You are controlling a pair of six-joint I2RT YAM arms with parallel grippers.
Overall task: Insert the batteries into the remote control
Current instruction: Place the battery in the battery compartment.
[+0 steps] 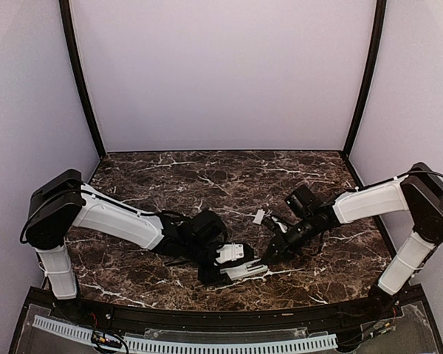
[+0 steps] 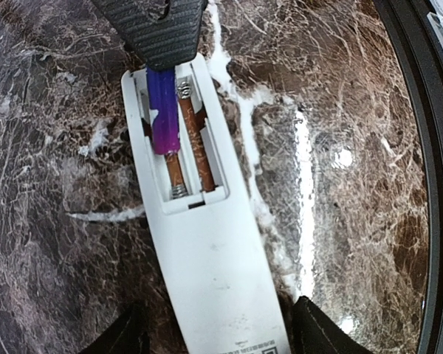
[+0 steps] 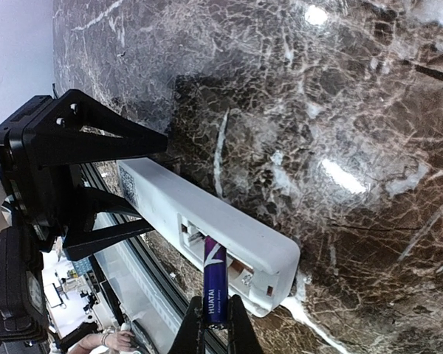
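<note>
The white remote control (image 2: 207, 258) lies back-up on the marble with its battery compartment (image 2: 183, 140) uncovered, springs showing. A purple battery (image 3: 215, 284) stands tilted, its far end in one slot. My right gripper (image 3: 215, 316) is shut on the battery's near end; one ribbed finger (image 2: 159, 29) of it shows over the remote's far end. My left gripper (image 2: 218, 335) is open and straddles the remote's near end, with a gap on each side. From above, the remote control (image 1: 244, 271) lies between the left gripper (image 1: 232, 264) and the right gripper (image 1: 269, 254).
A small white piece (image 1: 259, 217) of my right gripper's camera mount shows above the marble table (image 1: 207, 184). The table's black front rim (image 2: 435, 184) runs close beside the remote. Purple walls close in the left, back and right sides.
</note>
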